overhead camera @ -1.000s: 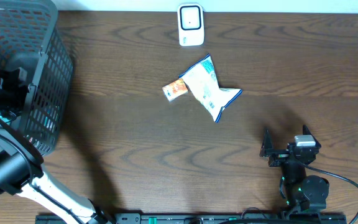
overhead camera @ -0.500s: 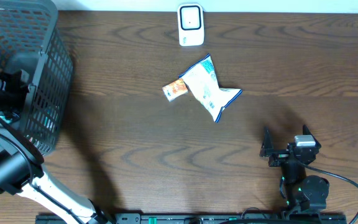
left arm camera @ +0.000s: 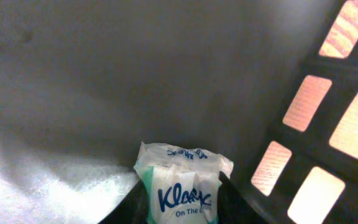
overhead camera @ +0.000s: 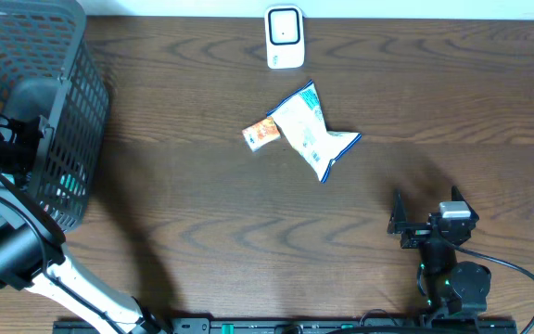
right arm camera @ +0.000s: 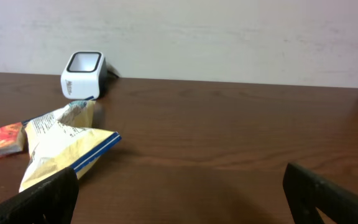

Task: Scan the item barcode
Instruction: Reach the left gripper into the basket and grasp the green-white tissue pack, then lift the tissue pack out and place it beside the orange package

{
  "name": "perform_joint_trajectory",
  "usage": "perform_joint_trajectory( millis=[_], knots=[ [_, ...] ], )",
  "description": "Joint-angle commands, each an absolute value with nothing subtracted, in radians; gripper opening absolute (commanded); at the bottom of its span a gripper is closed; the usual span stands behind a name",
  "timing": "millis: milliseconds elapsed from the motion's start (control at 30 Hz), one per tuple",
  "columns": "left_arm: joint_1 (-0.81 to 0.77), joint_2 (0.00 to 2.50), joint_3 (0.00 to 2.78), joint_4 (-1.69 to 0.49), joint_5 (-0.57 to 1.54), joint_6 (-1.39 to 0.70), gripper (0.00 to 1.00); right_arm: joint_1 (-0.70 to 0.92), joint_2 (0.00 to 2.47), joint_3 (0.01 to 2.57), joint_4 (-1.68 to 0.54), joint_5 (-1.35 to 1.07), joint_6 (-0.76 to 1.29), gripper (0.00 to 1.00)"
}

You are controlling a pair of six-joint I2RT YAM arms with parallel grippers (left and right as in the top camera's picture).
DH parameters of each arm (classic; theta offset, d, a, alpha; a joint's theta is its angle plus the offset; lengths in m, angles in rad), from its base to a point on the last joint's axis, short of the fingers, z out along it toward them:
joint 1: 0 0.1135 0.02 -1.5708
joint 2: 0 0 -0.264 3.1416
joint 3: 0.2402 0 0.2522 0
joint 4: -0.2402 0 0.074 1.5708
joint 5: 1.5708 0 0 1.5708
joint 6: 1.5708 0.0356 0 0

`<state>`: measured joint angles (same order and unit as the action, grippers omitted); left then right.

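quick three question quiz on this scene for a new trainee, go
1. What does the left pincer grip? A) white Kleenex tissue pack B) red can C) banana
2. True or false: the right pincer is open and empty.
3. Which item lies nearest the white barcode scanner?
Key: 1 A; 2 true; 3 the white blue-edged snack bag.

On the dark brown wooden tabletop (right arm camera: 241, 134), far at the left, a small white box-shaped scanner with a black window (right arm camera: 83, 66) stands close to the pale wall (right arm camera: 229, 37). Nearer, a crumpled cream snack bag with a blue edge (right arm camera: 61, 146) lies against a small red-orange packet (right arm camera: 2, 140) on its left. The right hand (right arm camera: 179, 177) is spread wide, its dark fingertips (right arm camera: 45, 199) in both near corners.
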<state>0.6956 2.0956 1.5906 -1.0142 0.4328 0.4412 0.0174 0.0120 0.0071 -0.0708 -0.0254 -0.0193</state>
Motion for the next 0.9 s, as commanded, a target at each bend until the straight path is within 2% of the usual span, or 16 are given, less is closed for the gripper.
perform_joint_trajectory(
  millis=[0, 233, 400, 700, 867],
  knots=[
    [0.695, 2.115, 1.594, -1.007, 0.371, 0.376, 0.07, 0.02, 0.007, 0.006, -0.075, -0.018, -0.031, 0.99],
    [0.695, 2.084, 1.688, -1.012, 0.358, 0.233, 0.07, 0.02, 0.007, 0.006, -0.075, -0.018, -0.031, 0.99],
    [0.695, 1.992, 1.793, -0.989, 0.358, 0.028, 0.07, 0.02, 0.007, 0.006, -0.075, -0.018, -0.031, 0.99],
    [0.694, 1.688, 1.848, -0.905, 0.358, -0.128, 0.07, 0.02, 0.007, 0.006, -0.075, -0.018, -0.031, 0.99],
    [0.694, 1.498, 1.848, -0.813, 0.358, -0.415, 0.07, 0.02, 0.007, 0.006, -0.075, -0.018, -0.031, 0.99]
  ],
)
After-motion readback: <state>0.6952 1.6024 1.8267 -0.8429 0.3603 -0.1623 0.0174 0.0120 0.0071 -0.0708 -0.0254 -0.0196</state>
